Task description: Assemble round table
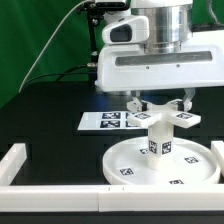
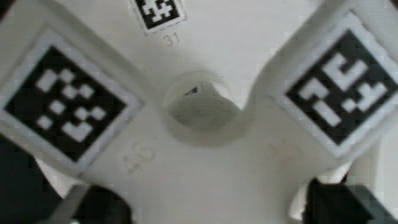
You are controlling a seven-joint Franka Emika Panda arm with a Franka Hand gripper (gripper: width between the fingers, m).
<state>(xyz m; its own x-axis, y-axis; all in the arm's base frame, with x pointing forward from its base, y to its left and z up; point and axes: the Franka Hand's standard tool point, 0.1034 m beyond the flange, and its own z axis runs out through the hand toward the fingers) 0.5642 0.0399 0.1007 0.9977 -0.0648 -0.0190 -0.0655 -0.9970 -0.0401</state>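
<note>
The round disc (image 1: pixel 130 160) lies flat on the black table at the exterior view's lower right. The short thick leg (image 1: pixel 158 143) stands upright on its middle. The cross-shaped base (image 1: pixel 160 119) sits level on top of the leg, tags facing up. My gripper (image 1: pixel 159 106) reaches down from above, one finger on each side of the base's middle, closing on it. In the wrist view the base (image 2: pixel 196 150) fills the picture with a round hub and two tags, and my gripper (image 2: pixel 214 205) has its dark fingertips (image 2: pixel 338 200) at the base's sides.
The marker board (image 1: pixel 103 121) lies flat behind the disc. A white border wall (image 1: pixel 50 188) runs along the front and up the exterior view's left side (image 1: pixel 18 157). A green backdrop and a cable hang behind.
</note>
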